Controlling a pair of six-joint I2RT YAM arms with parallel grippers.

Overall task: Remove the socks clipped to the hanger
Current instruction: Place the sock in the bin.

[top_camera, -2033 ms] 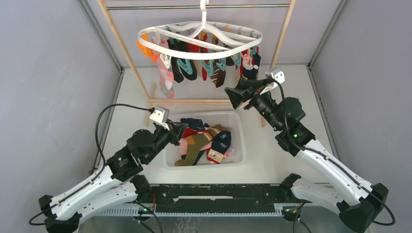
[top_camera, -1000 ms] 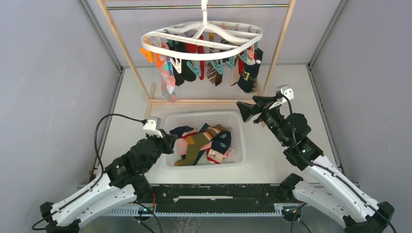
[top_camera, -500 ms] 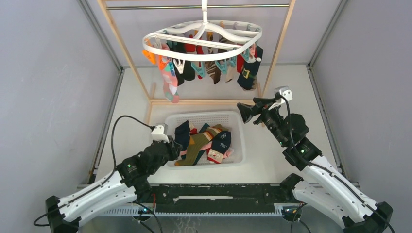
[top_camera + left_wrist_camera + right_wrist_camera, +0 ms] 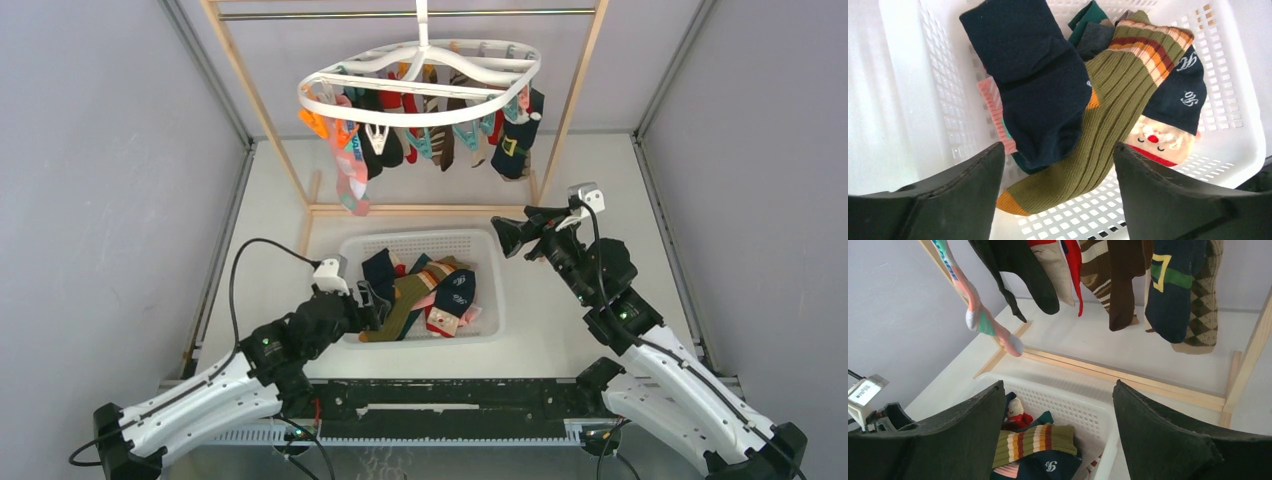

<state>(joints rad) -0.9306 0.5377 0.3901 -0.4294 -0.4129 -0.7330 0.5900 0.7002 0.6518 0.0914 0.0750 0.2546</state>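
Hanging limp from the hanger (image 4: 405, 119) at twelve o'clock overhead, the socks (image 4: 1170, 290) look light, soft and stretchy; best pinched just under the clip. The left gripper (image 4: 1058, 165) over the basket (image 4: 480, 330) and the right gripper (image 4: 1058, 390) between two and three o'clock both gape empty.

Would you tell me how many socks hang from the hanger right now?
About 8, left to right in the right wrist view: pink-and-teal, black, cream, red, striped brown, plain brown, navy with a yellow buckle, argyle. They overlap, so more may be hidden.
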